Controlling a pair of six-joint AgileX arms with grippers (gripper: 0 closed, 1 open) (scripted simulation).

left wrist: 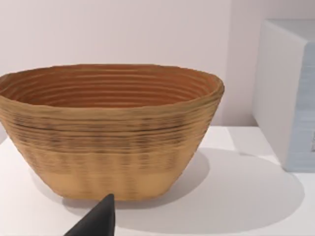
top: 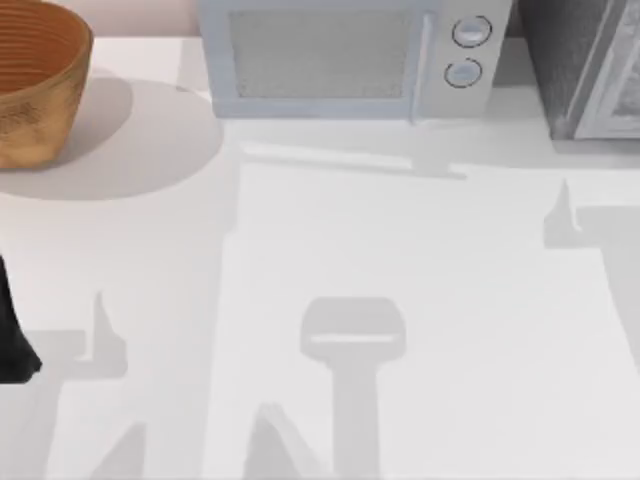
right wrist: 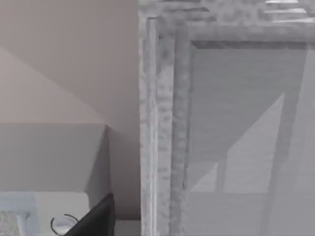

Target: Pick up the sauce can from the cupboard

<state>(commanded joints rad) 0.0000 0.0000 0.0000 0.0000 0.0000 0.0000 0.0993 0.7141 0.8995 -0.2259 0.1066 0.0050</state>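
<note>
One cupboard [top: 585,65] at the table's [top: 400,300] far right, pale door toward the front

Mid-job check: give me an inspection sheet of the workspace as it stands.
Surface: white table, shadowed.
Job's things: cupboard at the far right corner, pale door panel facing the right wrist camera; sauce can: nothing seen.
Clutter: woven basket far left; microwave at the far middle.
Grippers: left arm at the table's left edge.
Cables: nothing seen.
Surroundings: plain pale wall.
</note>
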